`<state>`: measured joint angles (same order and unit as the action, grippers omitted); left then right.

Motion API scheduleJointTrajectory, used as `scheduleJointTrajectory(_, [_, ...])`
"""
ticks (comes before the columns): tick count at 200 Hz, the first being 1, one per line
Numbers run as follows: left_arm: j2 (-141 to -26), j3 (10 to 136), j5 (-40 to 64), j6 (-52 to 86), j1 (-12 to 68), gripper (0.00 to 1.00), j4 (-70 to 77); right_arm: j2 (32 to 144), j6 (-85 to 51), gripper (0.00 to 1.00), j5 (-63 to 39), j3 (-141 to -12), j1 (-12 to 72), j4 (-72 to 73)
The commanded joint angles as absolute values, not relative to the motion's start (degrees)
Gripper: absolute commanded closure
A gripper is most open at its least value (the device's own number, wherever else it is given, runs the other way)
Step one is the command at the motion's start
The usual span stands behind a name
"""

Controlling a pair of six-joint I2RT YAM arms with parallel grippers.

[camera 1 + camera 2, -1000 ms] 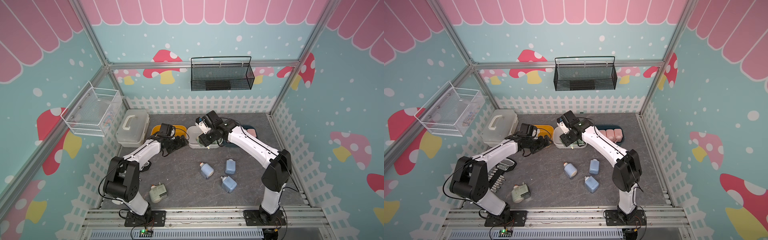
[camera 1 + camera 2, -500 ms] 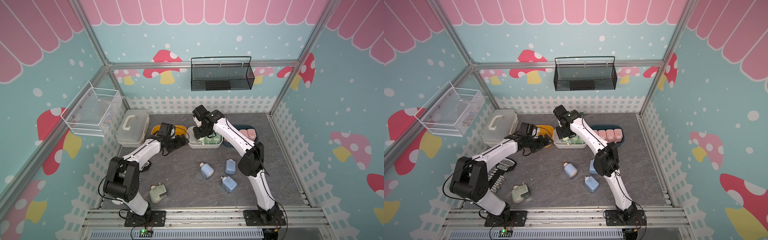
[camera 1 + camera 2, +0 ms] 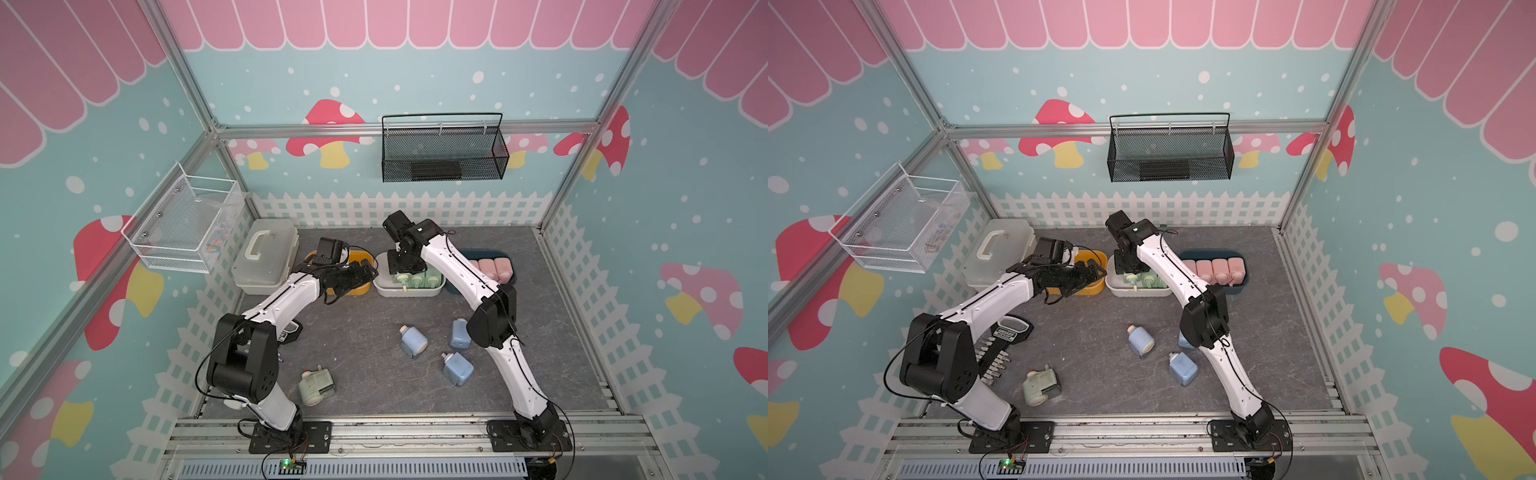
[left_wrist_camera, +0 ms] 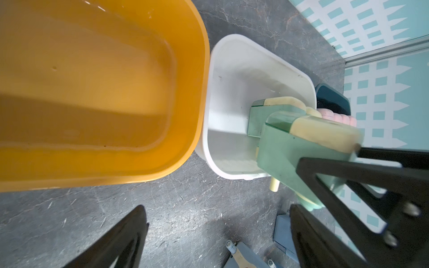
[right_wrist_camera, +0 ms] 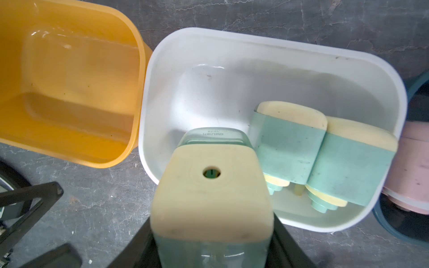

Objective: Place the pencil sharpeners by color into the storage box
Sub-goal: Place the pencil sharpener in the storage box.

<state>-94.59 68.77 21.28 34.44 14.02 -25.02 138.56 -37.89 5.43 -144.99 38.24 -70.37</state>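
Observation:
My right gripper [image 3: 400, 272] [image 5: 211, 243] is shut on a green pencil sharpener [image 5: 211, 185] [image 4: 290, 148] with a cream end. It holds it at the left end of the white storage box [image 3: 409, 293] [image 5: 255, 39], beside two green sharpeners [image 5: 290, 143] lying inside. Several pink sharpeners [image 3: 1214, 270] fill the dark blue box [image 3: 509, 266]. The yellow box [image 3: 357, 290] [image 4: 199, 92] holds nothing. My left gripper [image 3: 370, 270] [image 4: 218, 215] hangs open by the yellow box. In both top views blue sharpeners [image 3: 413, 340] [image 3: 1182, 368] and one green sharpener [image 3: 316, 384] lie on the table.
A closed translucent case with a handle [image 3: 266, 262] stands at the back left. A tool set [image 3: 1000, 349] lies under my left arm. A black wire basket [image 3: 442, 153] and a white one [image 3: 183, 224] hang on the walls.
My right arm's elbow has swung left and the gripper with the green sharpener has come down at the white box. The left arm has risen a little.

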Motion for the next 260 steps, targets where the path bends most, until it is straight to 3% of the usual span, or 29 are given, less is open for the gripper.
scheduleJointTrajectory(1, [-96.2,70.3,22.1,33.7,13.7,0.04,-25.6,141.1,-40.1,1.00,7.6,-148.4,38.0,-71.1])
scheduleJointTrajectory(158, [-97.6,70.6,22.1,33.9,13.8,0.04,-25.6,150.6,-38.8,0.99,8.4,-153.9,37.9,-67.5])
scheduleJointTrajectory(175, [-97.6,70.5,22.1,33.9,13.7,0.04,-25.5,151.3,-38.0,0.92,8.1,-153.9,37.9,-67.5])
scheduleJointTrajectory(206, [-97.8,70.4,22.2,33.9,13.7,0.04,-25.6,151.9,-37.3,0.67,7.6,-153.9,38.0,-67.5])
scheduleJointTrajectory(260, [-97.8,70.3,22.4,33.8,13.7,0.04,-25.6,151.4,-37.4,0.39,8.9,-153.9,38.0,-67.5])
